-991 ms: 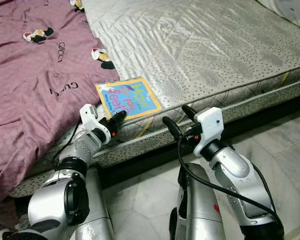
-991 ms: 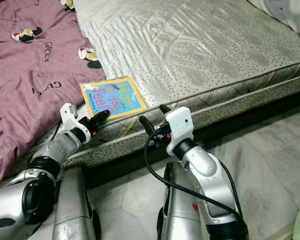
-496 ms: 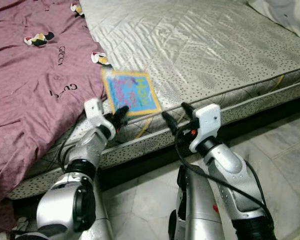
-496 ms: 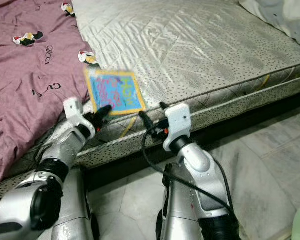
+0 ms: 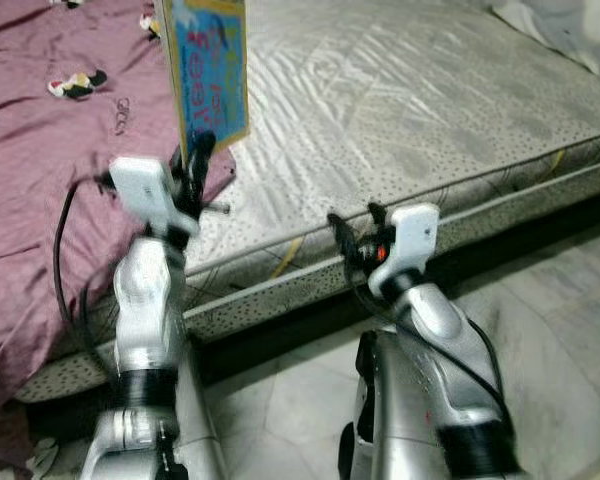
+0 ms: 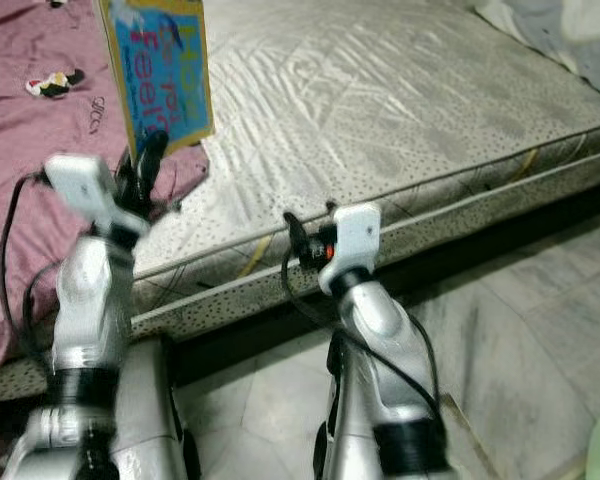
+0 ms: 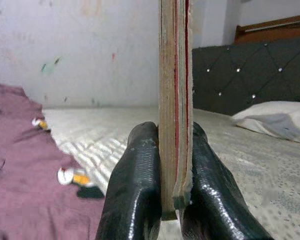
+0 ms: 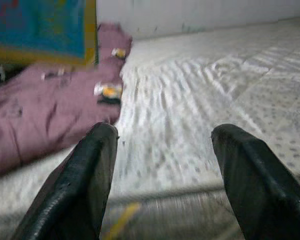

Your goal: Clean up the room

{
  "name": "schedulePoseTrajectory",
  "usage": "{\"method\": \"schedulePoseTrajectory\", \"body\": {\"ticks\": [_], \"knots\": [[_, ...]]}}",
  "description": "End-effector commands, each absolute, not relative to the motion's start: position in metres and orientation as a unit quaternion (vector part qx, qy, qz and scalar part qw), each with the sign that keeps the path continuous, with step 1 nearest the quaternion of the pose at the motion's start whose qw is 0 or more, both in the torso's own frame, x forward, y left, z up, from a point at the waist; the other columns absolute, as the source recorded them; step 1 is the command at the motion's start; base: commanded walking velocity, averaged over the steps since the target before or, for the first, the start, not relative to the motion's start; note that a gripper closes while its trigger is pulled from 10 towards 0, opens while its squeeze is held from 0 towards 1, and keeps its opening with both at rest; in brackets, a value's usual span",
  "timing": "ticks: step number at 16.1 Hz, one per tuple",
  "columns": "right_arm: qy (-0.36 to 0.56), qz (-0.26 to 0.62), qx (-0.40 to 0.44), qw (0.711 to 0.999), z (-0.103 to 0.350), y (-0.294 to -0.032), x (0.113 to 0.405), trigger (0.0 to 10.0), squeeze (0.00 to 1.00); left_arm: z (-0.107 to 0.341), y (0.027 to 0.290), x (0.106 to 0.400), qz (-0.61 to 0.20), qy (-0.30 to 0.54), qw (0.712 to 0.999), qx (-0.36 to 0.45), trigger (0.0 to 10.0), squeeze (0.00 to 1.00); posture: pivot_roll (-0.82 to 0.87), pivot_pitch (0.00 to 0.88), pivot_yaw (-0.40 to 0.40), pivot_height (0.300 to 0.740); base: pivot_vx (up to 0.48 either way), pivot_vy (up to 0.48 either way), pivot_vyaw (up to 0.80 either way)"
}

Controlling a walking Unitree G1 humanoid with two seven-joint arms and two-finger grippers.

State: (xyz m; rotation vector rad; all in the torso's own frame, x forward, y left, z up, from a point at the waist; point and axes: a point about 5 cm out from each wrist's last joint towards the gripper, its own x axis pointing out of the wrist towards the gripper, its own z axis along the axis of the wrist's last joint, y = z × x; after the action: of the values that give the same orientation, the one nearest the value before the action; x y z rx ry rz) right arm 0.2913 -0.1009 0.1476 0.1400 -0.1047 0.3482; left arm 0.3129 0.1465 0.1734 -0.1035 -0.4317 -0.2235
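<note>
Book [image 5: 206,70] clamped upright at its lower edge in left tool [image 7: 173,165], raised above the bed [image 5: 410,100] beside the blanket [image 5: 50,170]. Right tool [image 8: 165,175] spread apart, empty, at the bed's edge. Step in hand: removal from bed; next, probably carrying to storage without loosening grip.

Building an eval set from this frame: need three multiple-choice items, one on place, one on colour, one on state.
1. Where is the book?
A. Flat on the mattress
B. Held upright above the bed's edge in the left gripper
C. On the floor

2. What colour is the blanket on the mattress?
A. Maroon
B. Green
C. White

3. How do the right gripper's fingers stand?
A. Clamped on the book
B. Shut on nothing
C. Open, holding nothing

Key: 1 B, the left gripper pinches the book's lower edge and the book stands upright; 2 A, the cloth is dark purplish red; 3 C, the right gripper shows a wide gap between its fingers with nothing in it.
</note>
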Motion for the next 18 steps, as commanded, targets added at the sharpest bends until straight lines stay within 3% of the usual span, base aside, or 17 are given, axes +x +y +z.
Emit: {"method": "schedulePoseTrajectory", "body": {"ticks": [1,6,10,13,14,15,18], "knots": [[-0.058,0.155,0.075,0.983,0.149,-0.108,0.295,10.0,0.00,0.181,0.143,0.308,-0.105,-0.232,0.966,-0.034,0.0,0.00,0.03,0.003,-0.008,0.488,0.000,0.000,0.00],[-0.074,0.111,0.066,0.989,0.155,-0.126,0.314,10.0,0.00,0.161,0.130,0.288,-0.099,-0.181,0.977,-0.043,0.0,0.00,0.03,0.005,-0.013,0.539,0.000,0.000,0.00],[-0.084,0.092,0.069,0.990,0.158,-0.131,0.319,10.0,0.00,0.164,0.102,0.288,-0.132,-0.179,0.973,-0.054,0.0,0.00,0.02,0.000,-0.010,0.586,0.000,0.000,0.00],[-0.089,0.083,0.069,0.990,0.156,-0.135,0.317,10.0,0.00,0.144,0.104,0.285,-0.125,-0.130,0.983,-0.042,0.0,0.00,0.02,0.000,-0.010,0.614,0.000,0.000,0.00],[-0.085,0.073,0.065,0.992,0.153,-0.139,0.316,10.0,0.00,0.131,0.110,0.283,-0.101,-0.103,0.989,-0.032,6.5,0.00,0.02,0.001,-0.011,0.628,0.000,0.000,0.00],[-0.083,0.061,0.064,0.993,0.151,-0.144,0.315,10.0,0.00,0.120,0.120,0.280,-0.072,-0.081,0.994,-0.018,10.0,0.00,0.01,0.003,-0.009,0.642,0.000,0.000,0.00],[-0.084,0.045,0.059,0.994,0.152,-0.150,0.314,10.0,0.00,0.111,0.131,0.269,-0.049,-0.066,0.997,0.007,10.0,0.00,0.02,0.009,-0.009,0.674,0.000,0.000,0.00]]}}
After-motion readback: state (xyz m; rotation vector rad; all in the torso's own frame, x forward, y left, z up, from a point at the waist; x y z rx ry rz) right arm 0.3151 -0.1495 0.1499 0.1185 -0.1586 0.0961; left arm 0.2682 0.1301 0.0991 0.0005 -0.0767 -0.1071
